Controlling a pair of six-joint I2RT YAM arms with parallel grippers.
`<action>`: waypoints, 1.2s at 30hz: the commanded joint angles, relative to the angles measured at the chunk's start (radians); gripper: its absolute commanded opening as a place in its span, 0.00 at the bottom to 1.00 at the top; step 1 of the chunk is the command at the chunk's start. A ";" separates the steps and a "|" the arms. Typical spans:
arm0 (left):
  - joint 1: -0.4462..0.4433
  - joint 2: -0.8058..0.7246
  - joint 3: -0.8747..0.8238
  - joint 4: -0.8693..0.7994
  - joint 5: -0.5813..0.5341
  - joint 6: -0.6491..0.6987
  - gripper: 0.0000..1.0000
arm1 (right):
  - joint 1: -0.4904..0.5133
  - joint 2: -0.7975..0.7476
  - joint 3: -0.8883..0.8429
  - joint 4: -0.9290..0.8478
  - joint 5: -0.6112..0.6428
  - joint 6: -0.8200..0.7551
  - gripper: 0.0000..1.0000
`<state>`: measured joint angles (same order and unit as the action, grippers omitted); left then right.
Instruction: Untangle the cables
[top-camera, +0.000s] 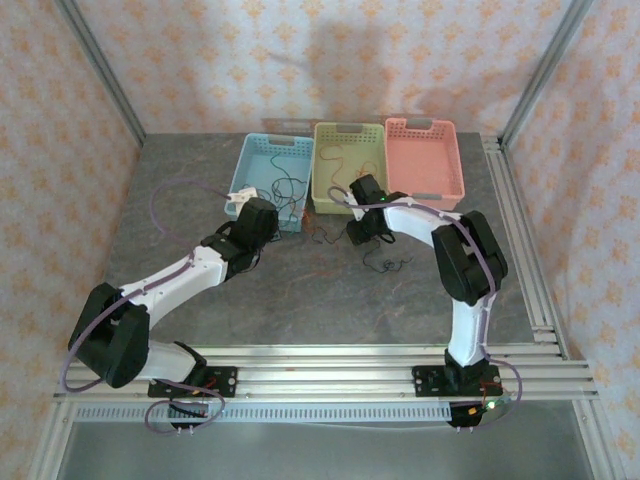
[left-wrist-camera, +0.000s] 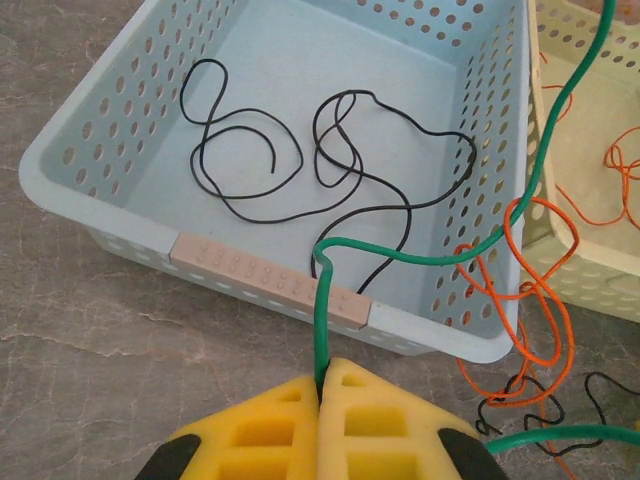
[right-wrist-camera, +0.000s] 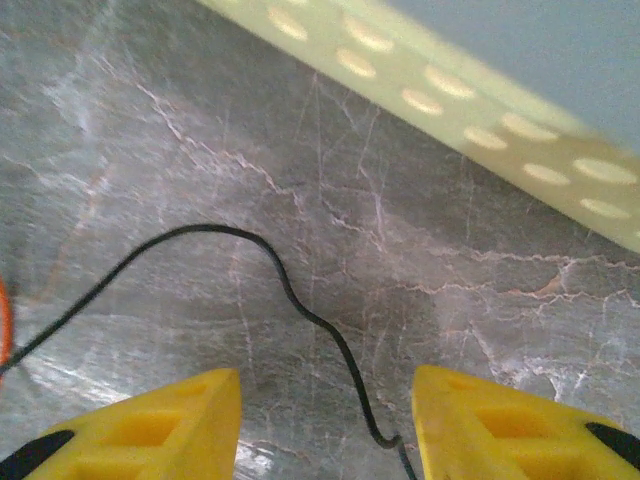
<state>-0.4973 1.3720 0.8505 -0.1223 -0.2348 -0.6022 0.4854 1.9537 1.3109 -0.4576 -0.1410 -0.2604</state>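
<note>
The thin green cable (left-wrist-camera: 322, 300) rises from the left hand (left-wrist-camera: 322, 385), whose yellow foam fingers are pressed together on it. It crosses the near rim of the light blue perforated plastic basket (left-wrist-camera: 110, 140) and climbs along that basket's right wall. A thin black cable (left-wrist-camera: 290, 218) lies looped on the basket floor. A thin orange cable (left-wrist-camera: 545, 310) hangs tangled at the blue basket's right corner, beside the pale yellow-green perforated basket (left-wrist-camera: 600, 285). A second black cable (right-wrist-camera: 300, 305) lies on the grey marbled desk (right-wrist-camera: 200, 150) between the spread fingers of the right hand (right-wrist-camera: 327, 400). Contact with either finger cannot be determined.
</note>
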 joint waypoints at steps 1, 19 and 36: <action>-0.009 0.007 0.030 -0.013 0.000 0.007 0.00 | 0.002 0.017 0.019 -0.044 0.048 -0.037 0.47; -0.009 0.015 0.037 -0.019 0.002 0.007 0.00 | 0.002 -0.207 -0.166 0.190 0.083 0.017 0.00; -0.003 0.000 0.018 -0.021 -0.026 -0.014 0.00 | -0.461 -0.816 -0.890 0.854 0.293 0.622 0.00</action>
<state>-0.4973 1.3792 0.8520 -0.1223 -0.2241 -0.6052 0.0570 1.1957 0.4713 0.2382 0.0944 0.2096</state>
